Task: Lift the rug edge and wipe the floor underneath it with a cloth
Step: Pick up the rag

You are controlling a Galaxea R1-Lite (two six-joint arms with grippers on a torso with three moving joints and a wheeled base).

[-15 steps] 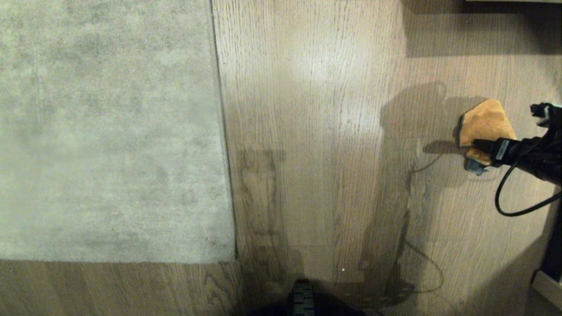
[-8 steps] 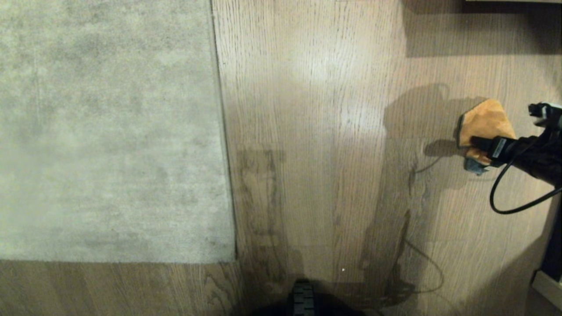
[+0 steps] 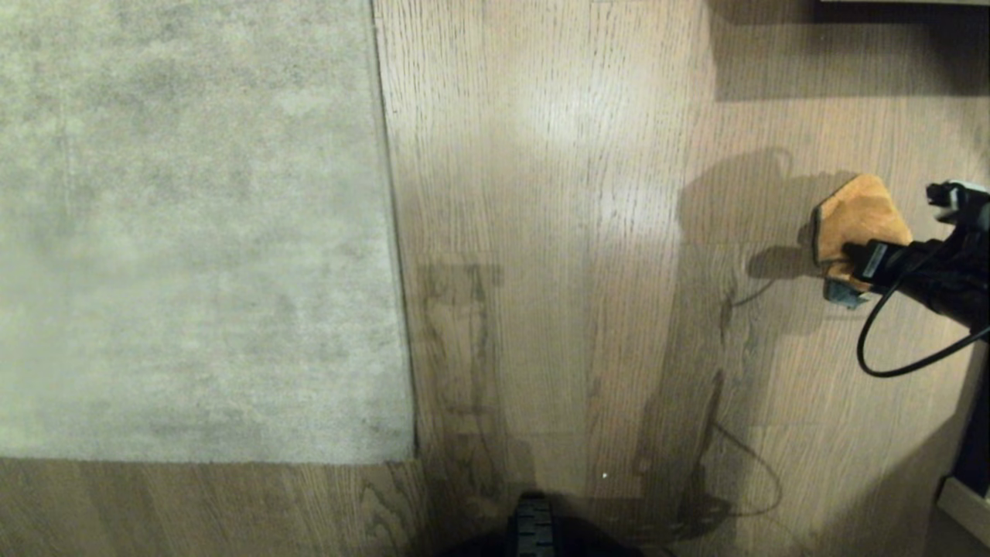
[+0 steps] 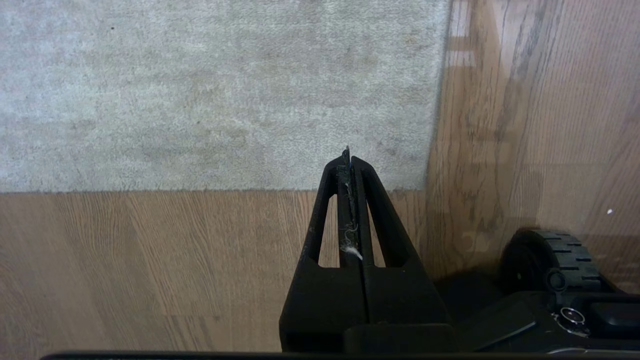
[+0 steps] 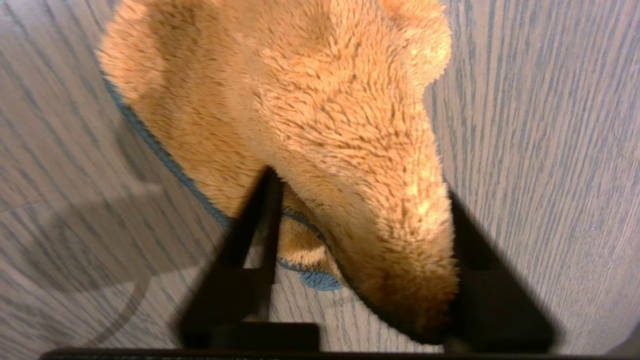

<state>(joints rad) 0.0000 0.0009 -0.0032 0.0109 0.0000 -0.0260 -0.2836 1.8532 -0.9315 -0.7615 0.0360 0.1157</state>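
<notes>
Head view: the rug (image 3: 193, 232) lies flat on the floor (image 3: 541, 232), filling the left side, its straight edge (image 3: 393, 232) running away from the robot and ending in a square corner (image 3: 411, 456) near the base. Well apart from it, at the far right, the orange cloth (image 3: 858, 213) lies on bare planks with the right gripper (image 3: 847, 255) reaching in over it from the right, a black cable (image 3: 889, 356) looping below the arm.

Right wrist view shows the cloth (image 5: 310, 125) bunched into a fuzzy ridge between the two black fingers (image 5: 250, 240), one on each side of it; a blue stitched hem shows at its lower border. The jaws stand partly closed around the fold, pressing in on it, the cloth resting on the floor (image 5: 540, 150).

Left wrist view: the left gripper (image 4: 348, 162) hangs above the rug corner (image 4: 425, 185), jaws clenched together on nothing, a wisp of lint stuck between them. A black wheel (image 4: 555, 260) of the base sits beside it.
</notes>
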